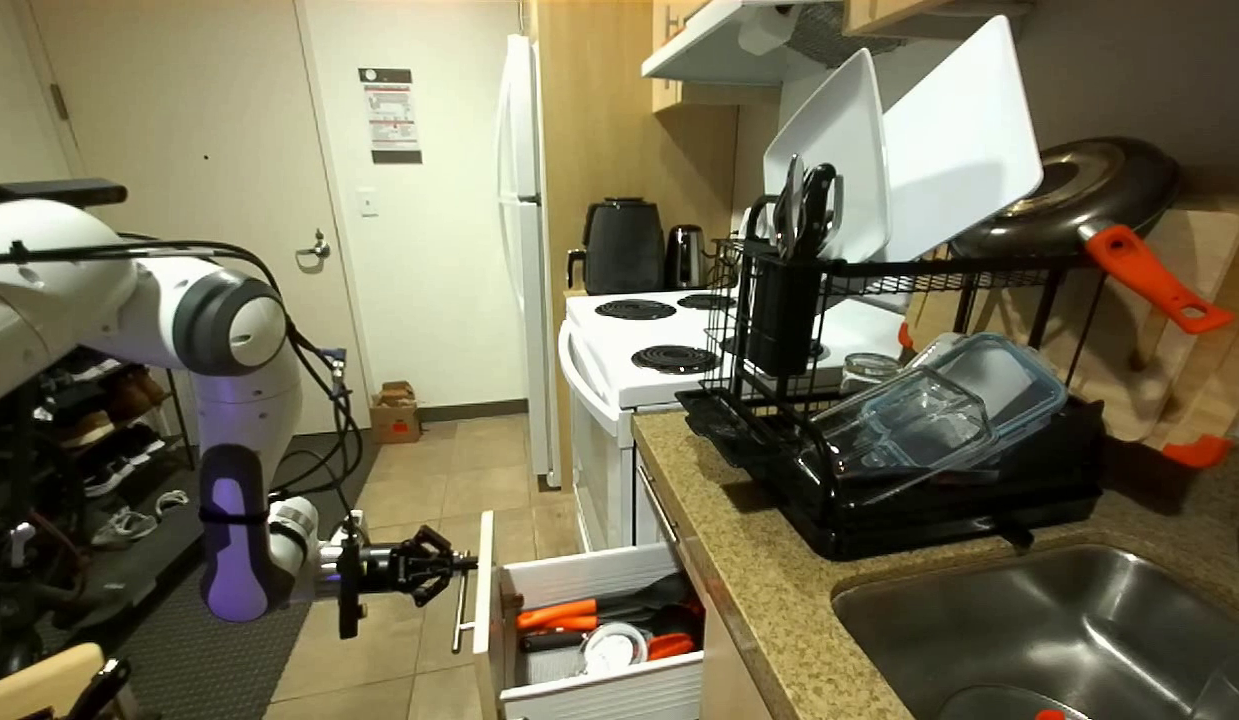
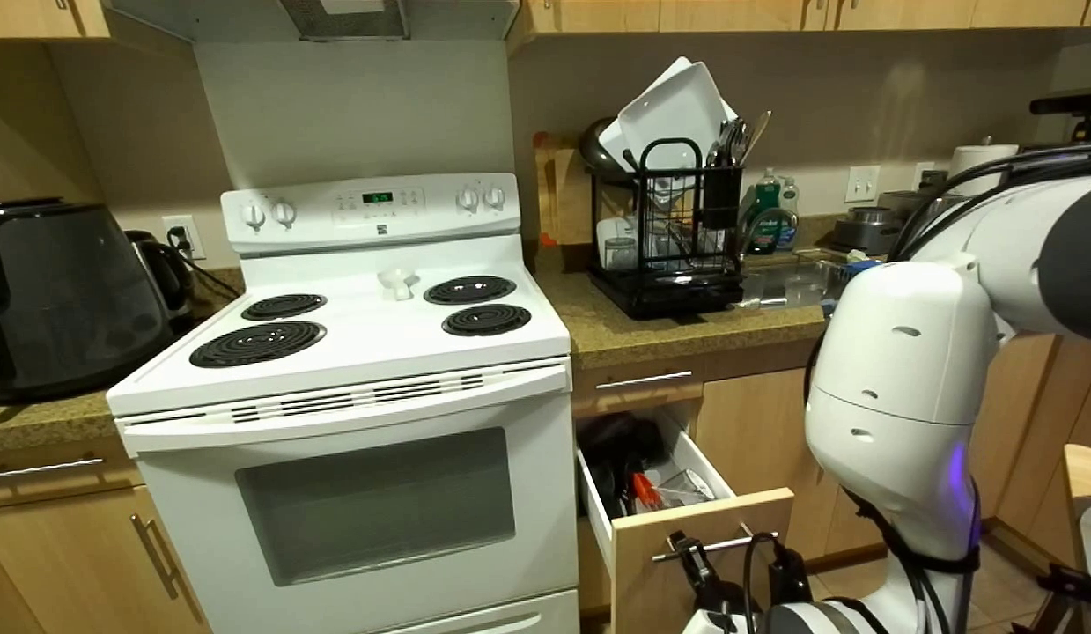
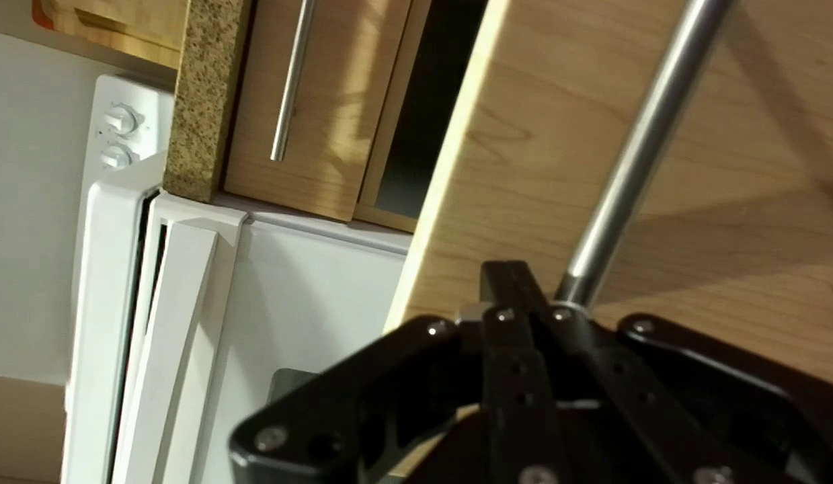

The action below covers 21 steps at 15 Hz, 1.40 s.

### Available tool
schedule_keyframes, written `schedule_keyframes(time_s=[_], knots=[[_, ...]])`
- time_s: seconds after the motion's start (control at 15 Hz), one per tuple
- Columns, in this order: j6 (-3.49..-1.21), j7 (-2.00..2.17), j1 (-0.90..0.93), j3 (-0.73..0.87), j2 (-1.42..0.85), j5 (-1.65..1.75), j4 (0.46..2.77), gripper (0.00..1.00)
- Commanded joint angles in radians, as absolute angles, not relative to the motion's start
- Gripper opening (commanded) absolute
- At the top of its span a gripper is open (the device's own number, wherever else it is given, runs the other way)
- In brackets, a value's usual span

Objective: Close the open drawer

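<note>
Under the counter (image 1: pixel 699 480), just beside the stove (image 2: pixel 351 458), the drawer (image 1: pixel 579 578) stands well out, utensils (image 1: pixel 559 612) showing. The tool (image 1: pixel 466 563) is fully closed, jaws together, gripping nothing, poised at the front panel (image 2: pixel 646 581) by the stove-side end of the handle (image 3: pixel 631 168); touching or just shy, hard to call. It wants a slow, straight shove: off-centre like that, the drawer could skew and bind.

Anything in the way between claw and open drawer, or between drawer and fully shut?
Between the claw and the drawer: only its bar handle, right at the fingertips; contact I can't tell. Nothing visible blocks the drawer sliding in beneath the upper drawer; clearance above the black utensils at the back I can't confirm.
</note>
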<state>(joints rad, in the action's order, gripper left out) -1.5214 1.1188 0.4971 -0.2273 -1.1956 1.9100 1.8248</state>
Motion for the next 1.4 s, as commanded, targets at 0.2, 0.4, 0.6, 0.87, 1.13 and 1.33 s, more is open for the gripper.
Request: schedule_keyframes(time_s=[0.2, 0.4, 0.6, 0.87, 1.13, 1.33], knots=[[-1.578, 1.119, 0.363, -0.244, -1.194, 1.967, 1.829, 0.0], [-1.577, 1.123, 0.33, -0.241, -1.198, 1.953, 1.813, 0.0], [-1.58, 1.12, 0.295, -0.239, -1.2, 1.942, 1.797, 0.0], [-1.592, 1.112, 0.261, -0.228, -1.2, 1.947, 1.777, 0.0], [-1.623, 1.103, 0.238, -0.207, -1.199, 1.961, 1.753, 0.0], [-1.642, 1.101, 0.232, -0.19, -1.199, 1.968, 1.739, 0.0]])
